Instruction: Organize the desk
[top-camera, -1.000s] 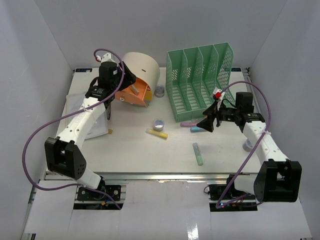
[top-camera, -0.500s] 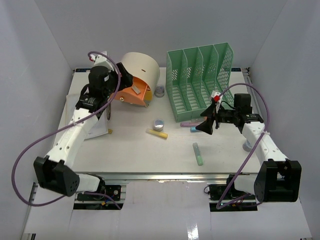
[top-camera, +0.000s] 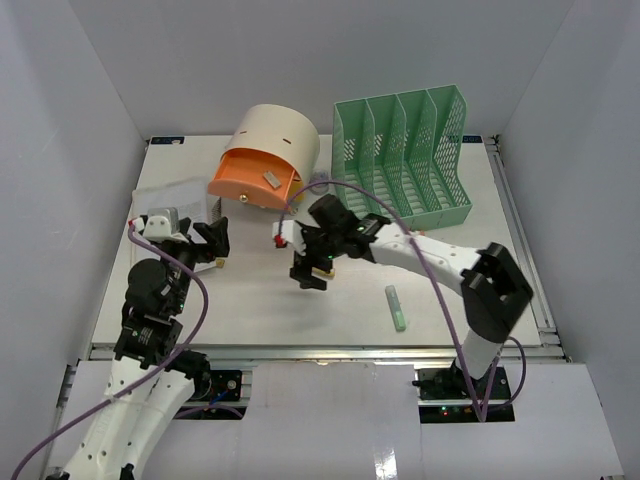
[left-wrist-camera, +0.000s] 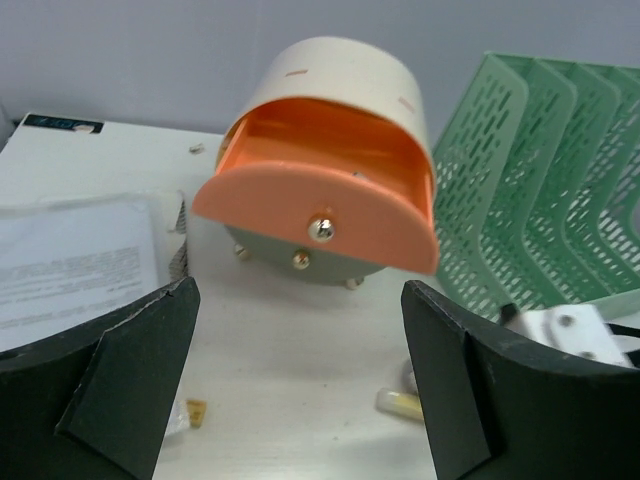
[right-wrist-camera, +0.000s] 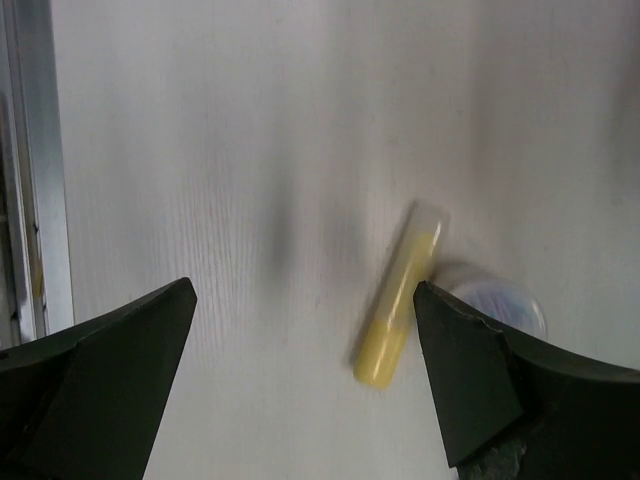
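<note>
The white desk (top-camera: 250, 310) carries a cream drawer box (top-camera: 272, 140) with its orange drawer (top-camera: 250, 180) pulled open. My right gripper (top-camera: 310, 272) is open and hovers over the desk's middle. In the right wrist view it (right-wrist-camera: 305, 290) is above a yellow tube (right-wrist-camera: 400, 300) that lies flat close to the right finger, beside a small clear round piece (right-wrist-camera: 505, 305). My left gripper (top-camera: 214, 245) is open and empty; in the left wrist view it (left-wrist-camera: 300, 300) faces the drawer (left-wrist-camera: 320, 200), with the tube (left-wrist-camera: 400, 403) by its right finger.
A green file rack (top-camera: 405, 150) stands at the back right. A green marker (top-camera: 396, 307) lies near the front rail. Printed paper (top-camera: 165, 195) lies at the left. A small yellow bit (left-wrist-camera: 197, 411) lies by my left finger. A small grey item (top-camera: 270, 179) sits in the drawer.
</note>
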